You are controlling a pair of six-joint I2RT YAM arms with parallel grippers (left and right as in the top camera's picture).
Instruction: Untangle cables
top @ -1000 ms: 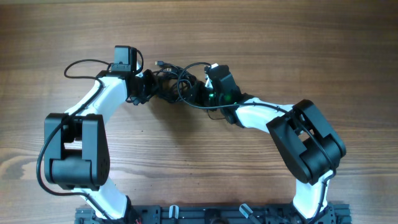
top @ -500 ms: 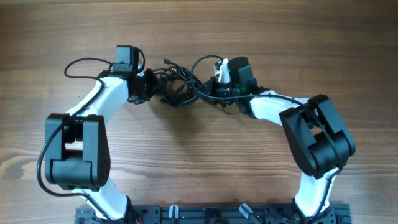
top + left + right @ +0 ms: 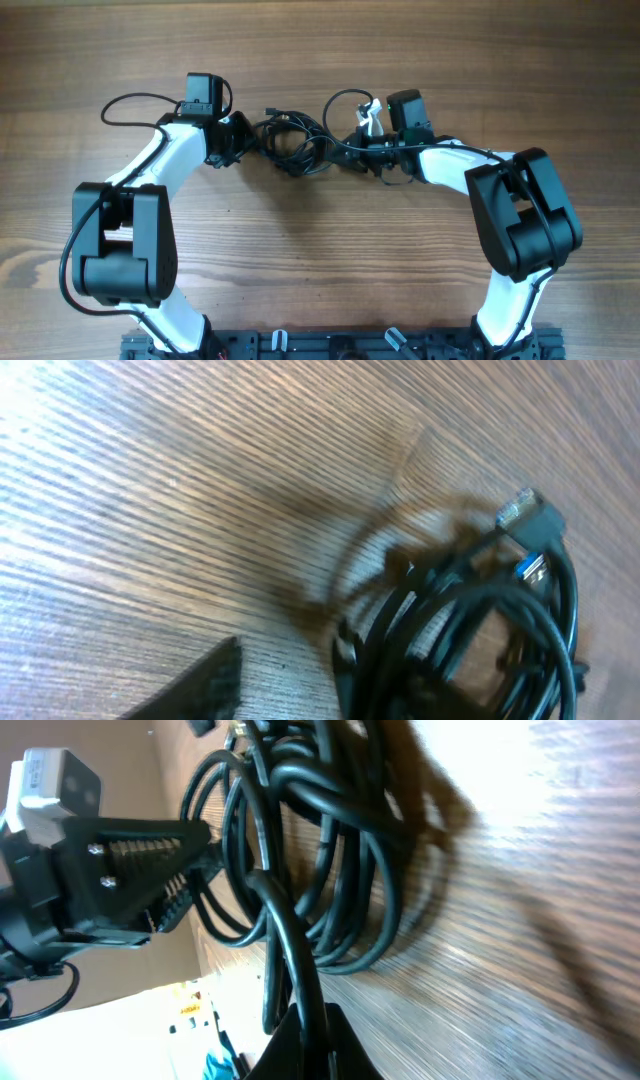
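Obs: cables (image 3: 295,142) form 1 dark knot of thin black loops on the wooden table (image 3: 320,260), lying between the 2 arms. Right gripper (image 3: 352,150): fingers pressed together on 1 strand (image 3: 288,945) that runs out of the knot and in between the jaws, per the right wrist view. Left gripper (image 3: 245,140): at the knot's left edge. Both fingers show in its own camera, beside the loops, and they are apart. A silver plug tip (image 3: 520,512) sticks out of the bundle. Judgement: the step in hand is drawing 1 cord free. To do it well, the left should pin the bulk of the loops, not the pulled strand. The right should pull slowly outward, low along the table, and stop if the whole knot drags or tightens.
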